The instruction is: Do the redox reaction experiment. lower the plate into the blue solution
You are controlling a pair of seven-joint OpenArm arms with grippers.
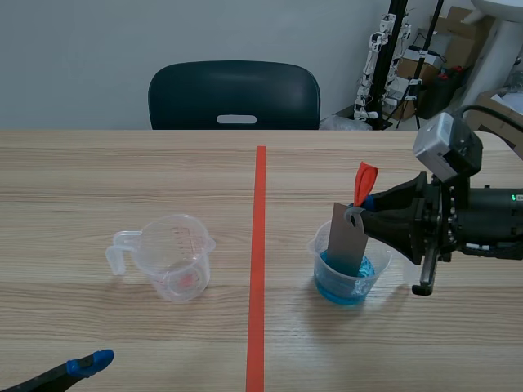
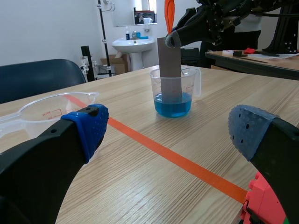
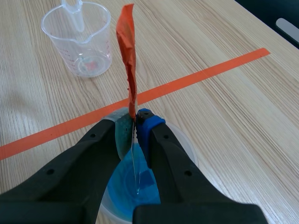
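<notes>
Scene view, lower left: the left gripper (image 1: 85, 364) sits open and empty. Right of centre, the right gripper (image 1: 365, 215) clamps the grey plate (image 1: 346, 238), whose lower end is already inside the cup (image 1: 379, 263) of blue solution (image 1: 341, 291). It is best lowered slowly, kept upright and clear of the walls.

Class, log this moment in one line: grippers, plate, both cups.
right gripper: shut on plate | plate: upright, lower end in blue solution | left gripper: open | second cup: left of tape line

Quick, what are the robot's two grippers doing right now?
Left gripper: open, holding nothing.
Right gripper: closed on the grey plate.
</notes>
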